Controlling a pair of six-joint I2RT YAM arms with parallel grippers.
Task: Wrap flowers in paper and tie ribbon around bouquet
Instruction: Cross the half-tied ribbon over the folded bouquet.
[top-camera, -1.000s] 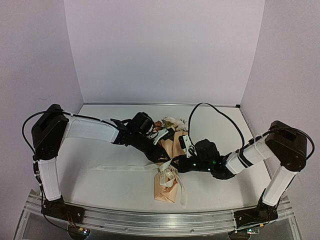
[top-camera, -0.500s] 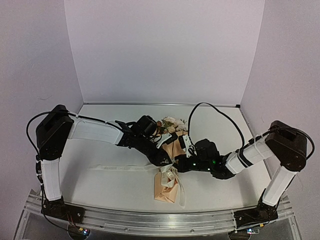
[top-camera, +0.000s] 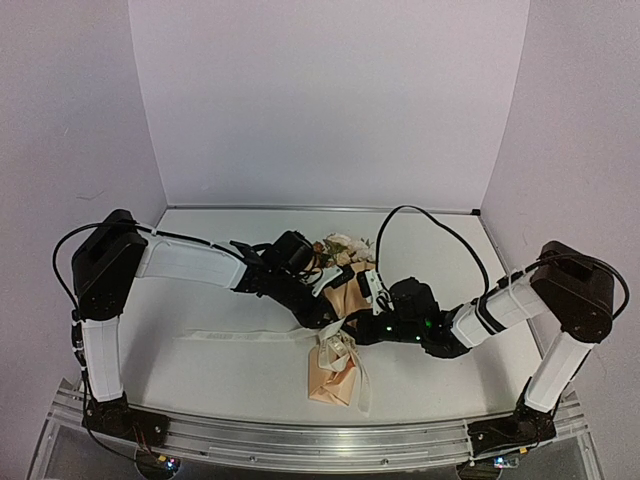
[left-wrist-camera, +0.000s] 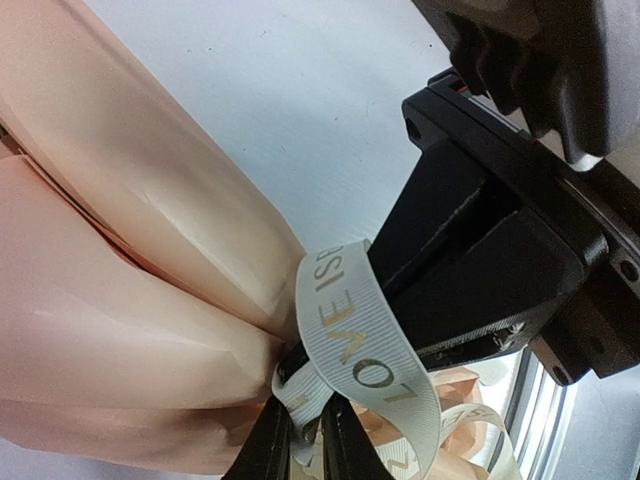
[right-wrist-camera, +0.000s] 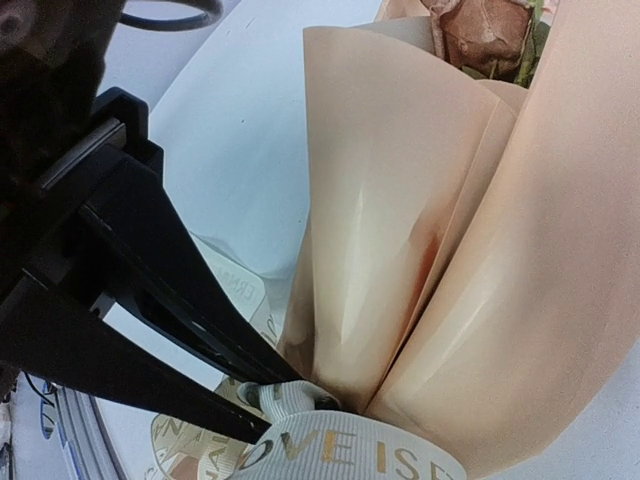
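bouquet (top-camera: 328, 378) on table (top-camera: 190, 300) | ribbon (top-camera: 250, 336) stretches left | flowers (top-camera: 340, 246) at far end

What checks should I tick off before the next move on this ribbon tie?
1. Loop: ribbon circles the paper at its pinched waist: ok.
2. Grip: left jaws shut on a ribbon strand beside that waist: ok.
3. Grip: right jaws shut: ok; whether on ribbon: cannot tell.
4. Knot: cannot tell, crossing hidden behind the jaws.
5. Contents: flowers sit in the paper's wide end: ok.
6. Slack: ribbon tail lies flat on the table, left of the paper: ok.
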